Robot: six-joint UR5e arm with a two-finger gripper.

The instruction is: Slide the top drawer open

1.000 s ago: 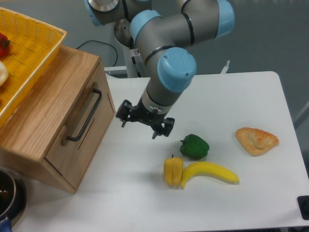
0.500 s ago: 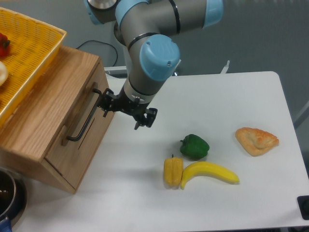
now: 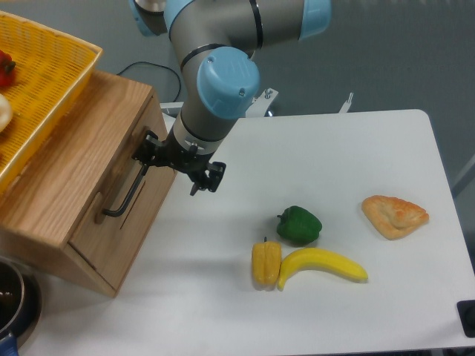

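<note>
Pincer spread, unclenched, one finger at the upper end of the black handle, the other out over the white bench; left of it sits the top drawer, shut; lower right lie banana, green pepper, yellow pepper

One fixed camera watches me from high in front, angled down at the white table, fairly near; my arm enters from the far edge.
</note>
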